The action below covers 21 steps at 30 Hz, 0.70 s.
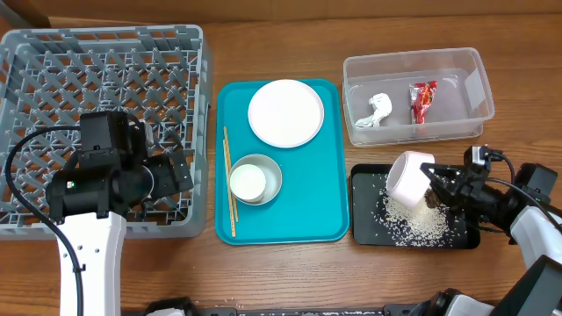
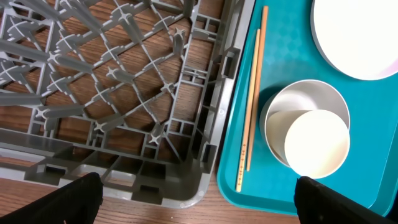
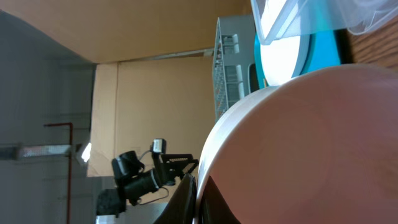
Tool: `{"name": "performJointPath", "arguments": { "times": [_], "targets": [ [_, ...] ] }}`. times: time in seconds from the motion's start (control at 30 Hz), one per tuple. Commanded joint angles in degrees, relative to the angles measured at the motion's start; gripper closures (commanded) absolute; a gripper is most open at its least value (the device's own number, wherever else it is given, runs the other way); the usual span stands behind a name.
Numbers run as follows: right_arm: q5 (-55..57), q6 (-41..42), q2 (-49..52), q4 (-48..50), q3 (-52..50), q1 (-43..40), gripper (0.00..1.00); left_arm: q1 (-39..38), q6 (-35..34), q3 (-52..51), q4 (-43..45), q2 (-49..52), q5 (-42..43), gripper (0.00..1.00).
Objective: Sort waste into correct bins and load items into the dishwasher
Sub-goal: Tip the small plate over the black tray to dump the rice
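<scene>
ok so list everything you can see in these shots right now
dish rack: 1, grey, left
serving tray: 1, teal, centre
plate: 1, white, far end of the serving tray
grey bowl: 1, pale grey, near end of the serving tray
cup: 1, white, inside the grey bowl
chopsticks: 2, wooden, along the serving tray's left edge
tub: 1, clear, far right
tissue: 1, white, in the tub
wrapper: 1, red foil, in the tub
black tray: 1, near right
rice grains: many, white, in the black tray
pink bowl: 1, tilted over the black tray
left gripper: open, over the dish rack's corner
right gripper: shut on the pink bowl
</scene>
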Motion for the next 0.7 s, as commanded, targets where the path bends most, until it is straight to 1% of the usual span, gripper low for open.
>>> {"name": "performJointPath", "arguments": {
  "times": [0.0, 0.47, 0.53, 0.57, 0.6, 0.67],
  "targets": [
    [-2.6, 1.4, 0.0, 0.3, -0.5, -0.2, 0.96, 0.3, -0.3, 1.1, 0.1, 0.1, -0.2, 0.00],
    [-2.5, 2.7, 0.0, 0.6, -0.5, -0.2, 0.96, 0.3, -0.3, 1.1, 0.2, 0.1, -0.2, 0.00],
    [1.4, 3.7, 0.0, 0.2, -0.5, -0.2, 0.96, 0.3, -0.3, 1.1, 0.2, 0.1, -0.2, 0.00],
    [7.1, 7.3, 0.0, -0.5, -0.5, -0.2, 0.96, 0.3, -0.3, 1.1, 0.2, 0.1, -0.2, 0.00],
    [10.6, 9.5, 0.0, -1.0, -0.5, -0.2, 0.96, 0.3, -0.3, 1.1, 0.2, 0.1, -0.2, 0.00],
    [12.5, 10.6, 0.0, -0.7, -0.5, -0.2, 0.96, 0.3, -0.3, 1.1, 0.2, 0.1, -0.2, 0.00]
  ]
}}
